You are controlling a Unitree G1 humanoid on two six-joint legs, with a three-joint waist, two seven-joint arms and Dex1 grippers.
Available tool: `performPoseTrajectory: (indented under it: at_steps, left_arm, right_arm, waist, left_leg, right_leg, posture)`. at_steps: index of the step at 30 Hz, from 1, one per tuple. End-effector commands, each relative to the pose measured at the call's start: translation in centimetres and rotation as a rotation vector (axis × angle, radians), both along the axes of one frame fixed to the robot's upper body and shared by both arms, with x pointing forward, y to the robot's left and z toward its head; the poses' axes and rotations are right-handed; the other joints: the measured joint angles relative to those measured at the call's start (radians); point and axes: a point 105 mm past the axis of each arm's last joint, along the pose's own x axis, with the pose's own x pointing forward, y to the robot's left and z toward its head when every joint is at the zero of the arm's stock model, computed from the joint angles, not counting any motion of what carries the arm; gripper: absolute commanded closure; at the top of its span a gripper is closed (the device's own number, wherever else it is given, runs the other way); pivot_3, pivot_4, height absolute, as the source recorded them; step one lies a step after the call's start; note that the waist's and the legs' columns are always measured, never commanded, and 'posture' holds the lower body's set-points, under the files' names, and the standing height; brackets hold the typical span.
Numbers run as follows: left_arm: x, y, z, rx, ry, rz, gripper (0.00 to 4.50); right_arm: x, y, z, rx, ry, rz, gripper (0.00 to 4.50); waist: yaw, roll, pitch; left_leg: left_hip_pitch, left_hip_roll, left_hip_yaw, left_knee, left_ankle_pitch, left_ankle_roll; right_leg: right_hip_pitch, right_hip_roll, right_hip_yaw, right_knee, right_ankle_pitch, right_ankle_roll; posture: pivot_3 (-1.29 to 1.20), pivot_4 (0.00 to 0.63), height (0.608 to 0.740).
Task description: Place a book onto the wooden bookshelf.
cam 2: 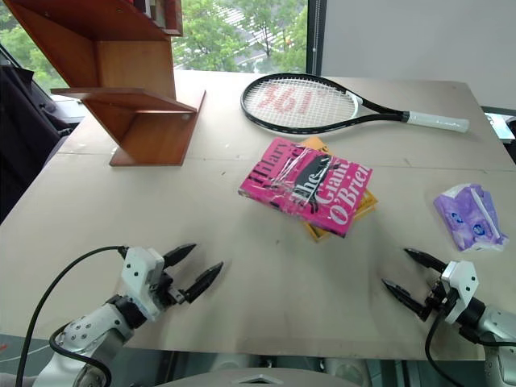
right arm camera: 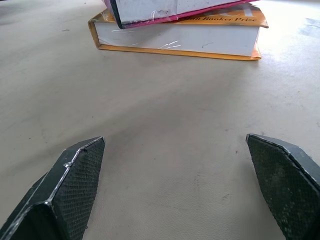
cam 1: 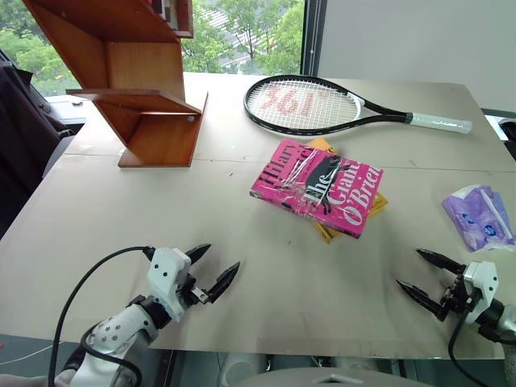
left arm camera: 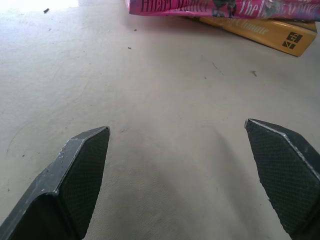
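Note:
The hot-pink book [cam 1: 318, 187] lies flat in the middle of the table, stacked on a yellow-orange book [cam 1: 328, 232]. The reddish-brown wooden bookshelf [cam 1: 133, 81] stands at the table's far left corner. My left gripper [cam 1: 211, 271] hovers open near the front left edge, well short of the books, its fingers pointing toward them. My right gripper [cam 1: 419, 274] is open too, near the front right edge, and also points at the stack. In the left wrist view the pink book [left arm camera: 220, 7] shows beyond the black fingertips [left arm camera: 85, 165]; the right wrist view shows its white page edges [right arm camera: 150, 10].
A black tennis racket [cam 1: 322, 106] with a white handle lies at the back of the table. A purple packet of tissues [cam 1: 480, 216] sits at the right edge. The table [cam 1: 121, 218] is bare between the grippers and the books.

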Motion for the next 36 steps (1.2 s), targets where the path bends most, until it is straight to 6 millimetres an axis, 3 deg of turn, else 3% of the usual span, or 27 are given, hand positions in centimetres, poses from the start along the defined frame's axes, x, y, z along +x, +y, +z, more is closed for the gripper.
performPoseTrajectory:
  at_steps: [1, 10, 16, 21, 26, 32, 36]
  left_arm:
    - [0.0, -0.3, 0.6, -0.035, -0.018, 0.004, 0.03]
    - [0.5, -0.9, 1.5, -0.199, 0.031, 0.017, 0.03]
    - [1.2, -2.7, 3.5, -0.456, 0.103, -0.081, 0.03]
    - [4.2, -4.3, 4.7, -0.755, 0.181, -0.061, 0.03]
    - [6.7, -6.2, 4.5, -0.877, 0.287, -0.031, 0.03]
    - [9.5, -7.4, 3.2, -1.069, 0.429, 0.060, 0.03]
    - [10.2, -9.4, 3.0, -1.149, 0.529, 0.014, 0.03]
  right_arm:
    - [0.1, -0.6, 0.8, -0.007, -0.041, -0.015, 0.00]
    - [0.1, -0.6, 1.4, -0.011, -0.061, -0.013, 0.00]
    - [-0.6, -0.2, 3.9, 0.036, -0.135, 0.056, 0.00]
    - [-2.2, 0.5, 7.0, 0.110, -0.231, 0.125, 0.00]
    - [-4.1, 0.8, 9.3, 0.149, -0.232, 0.158, 0.00]
    - [-5.2, 0.8, 9.0, 0.139, -0.210, 0.109, 0.00]
    - [-5.2, 1.0, 8.7, 0.130, -0.207, 0.094, 0.00]
  waist:
    - [0.000, 0.000, 0.000]
    - [0.001, 0.000, 0.000]
    - [0.001, 0.001, 0.000]
    - [0.006, 0.001, 0.000]
    - [0.007, 0.001, -0.001]
    - [0.007, -0.002, -0.001]
    - [0.007, -0.002, -0.001]
  left_leg:
    - [0.000, 0.000, 0.000, 0.000, 0.000, 0.000]
    - [0.000, 0.000, 0.000, 0.000, 0.000, 0.000]
    - [0.000, 0.000, 0.000, 0.000, 0.000, 0.000]
    - [0.000, 0.000, -0.001, 0.001, 0.000, 0.000]
    - [0.000, 0.000, -0.001, 0.002, 0.000, 0.000]
    - [0.000, -0.001, -0.001, 0.002, 0.000, 0.000]
    - [0.000, -0.001, -0.001, 0.002, 0.000, 0.000]
  right_leg:
    - [0.000, 0.000, 0.000, 0.000, 0.000, 0.000]
    - [0.000, 0.000, 0.000, 0.000, 0.000, 0.000]
    - [0.000, 0.000, 0.000, 0.000, 0.000, 0.000]
    - [0.001, 0.000, -0.001, 0.000, 0.002, 0.004]
    - [0.002, 0.001, -0.002, 0.000, 0.002, 0.004]
    - [0.002, 0.001, -0.001, 0.000, 0.003, 0.004]
    - [0.002, 0.002, -0.001, 0.001, 0.003, 0.005]
  posture:
    - [0.00, 0.150, 0.740]
    - [0.00, 0.150, 0.740]
    - [0.00, 0.150, 0.740]
    - [0.00, 0.150, 0.740]
    - [0.00, 0.150, 0.740]
    - [0.00, 0.150, 0.740]
    - [0.00, 0.150, 0.740]
